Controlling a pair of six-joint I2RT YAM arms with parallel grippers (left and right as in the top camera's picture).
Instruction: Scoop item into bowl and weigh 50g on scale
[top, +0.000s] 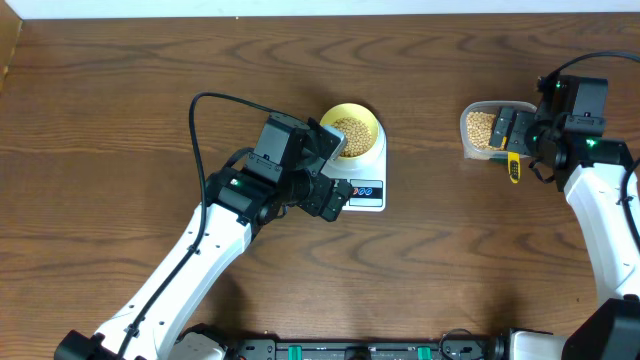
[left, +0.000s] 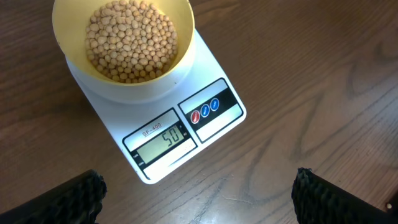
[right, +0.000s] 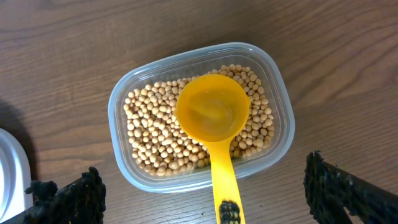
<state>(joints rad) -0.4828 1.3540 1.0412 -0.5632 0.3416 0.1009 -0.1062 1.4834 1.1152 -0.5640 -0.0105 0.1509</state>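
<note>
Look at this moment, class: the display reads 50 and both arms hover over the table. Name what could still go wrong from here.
1. The left end effector hangs open close above the scale; a nudge to it or the bowl could probably shift the 50 reading.
2. The beans sit low in the bowl, but a knock might still spill some.
3. The scoop rests in the tub with its handle overhanging the rim; the open right end effector could catch it and tip beans out.

I see a dark brown wood-grain tabletop (top: 120, 120). Directly on it, near the middle, sits the white scale (top: 366, 190). Well apart to the right, a clear plastic tub (top: 481, 130) also rests flat on the wood. My view shows nothing else lying on it.
</note>
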